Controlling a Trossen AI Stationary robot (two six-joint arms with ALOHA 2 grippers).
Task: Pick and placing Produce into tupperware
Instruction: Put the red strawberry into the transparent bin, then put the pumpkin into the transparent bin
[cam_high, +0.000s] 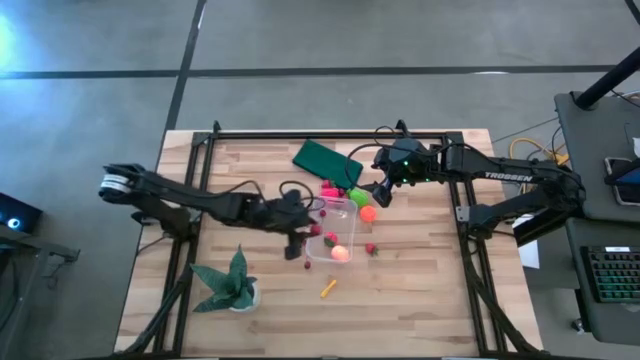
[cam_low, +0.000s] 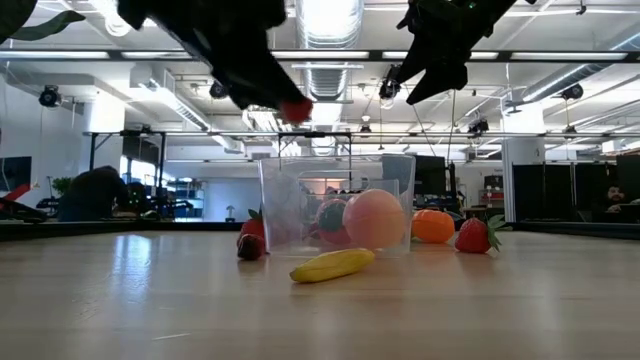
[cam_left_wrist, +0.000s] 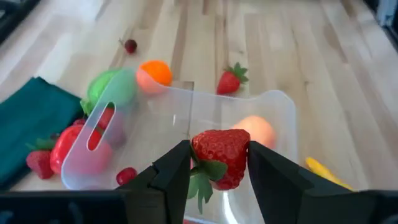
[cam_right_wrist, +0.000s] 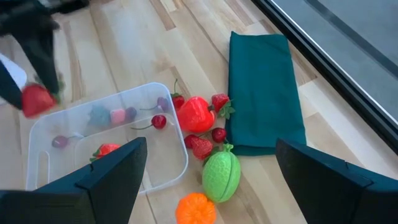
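The clear tupperware (cam_high: 352, 235) stands at the table's middle. It holds a peach ball (cam_low: 373, 220), a strawberry (cam_right_wrist: 107, 149) and cherries. My left gripper (cam_high: 308, 236) hangs over the box's left edge, shut on a red strawberry (cam_left_wrist: 221, 155). The strawberry also shows above the box (cam_low: 295, 108). My right gripper (cam_high: 377, 196) stands open above the box's far right corner, over a lime-green piece (cam_right_wrist: 221, 174) and an orange ball (cam_right_wrist: 196, 208), with nothing between its fingers. A yellow banana (cam_high: 328, 288) lies on the table near the box. My left gripper pinches the strawberry's two sides (cam_left_wrist: 199, 152) between its fingers (cam_left_wrist: 177, 171). The fingers come from the table's left, slanting down. The strawberry is lifted clear, higher than the box's rim (cam_left_wrist: 186, 93), and its green leaves (cam_left_wrist: 205, 177) point back toward the wrist.
A flat dark green cloth (cam_high: 326, 162) lies behind the box. Beside the cloth are a red piece (cam_right_wrist: 194, 114) and small strawberries (cam_right_wrist: 200, 147). Another strawberry (cam_high: 371, 249) lies right of the box. A spiky potted plant (cam_high: 232, 283) stands near the front left.
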